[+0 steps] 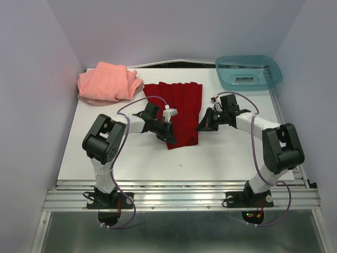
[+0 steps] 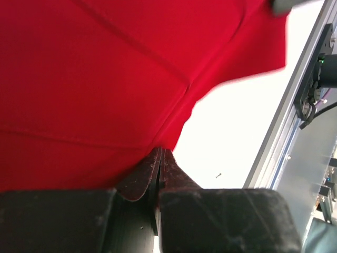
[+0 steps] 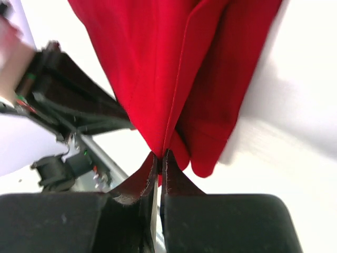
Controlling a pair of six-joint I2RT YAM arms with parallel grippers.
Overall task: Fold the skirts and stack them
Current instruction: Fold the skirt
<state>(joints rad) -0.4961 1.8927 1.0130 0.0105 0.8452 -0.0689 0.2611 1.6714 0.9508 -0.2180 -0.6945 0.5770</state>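
Near edge of red skirt (image 1: pixel 181 105) pinched by left gripper (image 1: pixel 169 138) and right gripper (image 1: pixel 201 127), both clamped on cloth. Rumpled pink skirt (image 1: pixel 108 81) seen at far-left tabletop (image 1: pixel 231 153) corner.

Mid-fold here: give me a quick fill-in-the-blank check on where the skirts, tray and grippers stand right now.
1. The left gripper and the right gripper both pinch the pleated skirt, which is deep ____.
2. The salmon-pink skirt lies rumpled at the table's far ____ corner, held by neither gripper.
3. The teal tray sits at the far ____ corner.

Missing words: red; left; right.
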